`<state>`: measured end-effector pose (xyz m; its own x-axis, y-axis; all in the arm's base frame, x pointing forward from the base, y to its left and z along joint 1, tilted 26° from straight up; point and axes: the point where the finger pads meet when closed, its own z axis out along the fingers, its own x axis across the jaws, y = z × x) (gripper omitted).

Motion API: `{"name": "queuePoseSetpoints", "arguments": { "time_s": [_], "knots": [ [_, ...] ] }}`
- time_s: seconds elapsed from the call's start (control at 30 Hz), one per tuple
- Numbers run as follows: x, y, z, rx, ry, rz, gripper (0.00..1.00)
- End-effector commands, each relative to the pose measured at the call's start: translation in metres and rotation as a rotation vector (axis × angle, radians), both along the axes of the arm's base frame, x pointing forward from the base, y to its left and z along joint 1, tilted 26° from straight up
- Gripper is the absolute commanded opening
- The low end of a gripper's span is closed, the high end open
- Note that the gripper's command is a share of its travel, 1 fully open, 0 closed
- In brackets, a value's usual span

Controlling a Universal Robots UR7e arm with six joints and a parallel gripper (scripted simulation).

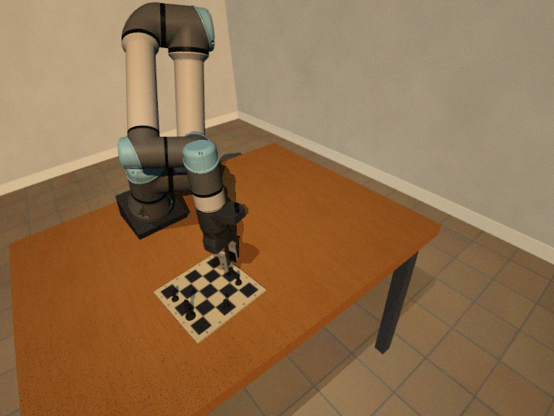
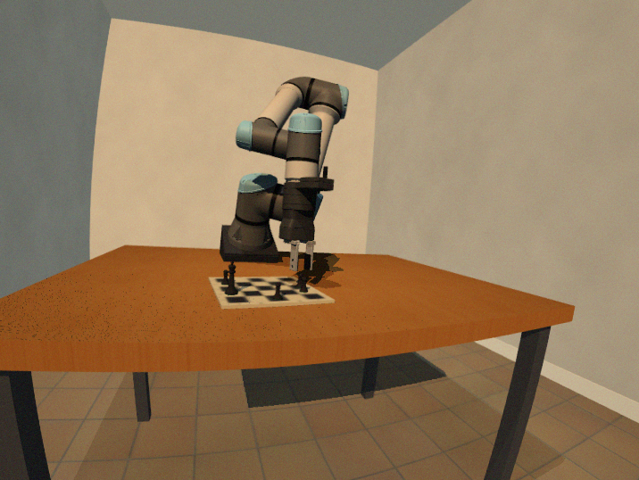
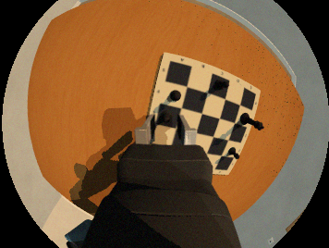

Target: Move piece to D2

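The chessboard [image 1: 246, 304] [image 2: 273, 304] [image 3: 159, 79] lies on the table in front of the arm's base. It carries several black pieces. My gripper [image 1: 227, 264] [image 2: 301, 267] [image 3: 165, 121] is open and points straight down over the board's far edge nearest the base. A small black piece [image 3: 165, 115] [image 1: 230, 271] stands upright right below it, and shows between the two fingers in the wrist view. The fingertips hang just above its top and do not touch it. A second black piece [image 1: 237, 281] [image 3: 175, 96] stands one square away from it.
Other black pieces stand upright on the board: one in the middle front [image 1: 225, 305] [image 2: 278, 291] and a tall one and a small one on the left side [image 1: 188, 309] [image 2: 230, 283]. The arm's base [image 1: 149, 214] sits behind the board.
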<state>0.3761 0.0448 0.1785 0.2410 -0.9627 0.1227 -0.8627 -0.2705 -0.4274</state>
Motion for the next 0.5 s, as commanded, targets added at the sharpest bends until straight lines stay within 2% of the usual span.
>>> {"name": "queuePoseSetpoints", "arguments": {
  "time_s": [0.0,0.47],
  "knots": [
    [0.0,0.0,0.0,0.0,-0.001,0.0,0.68],
    [0.01,0.0,-0.019,0.0,-0.001,0.0,0.68]
  ]
}}
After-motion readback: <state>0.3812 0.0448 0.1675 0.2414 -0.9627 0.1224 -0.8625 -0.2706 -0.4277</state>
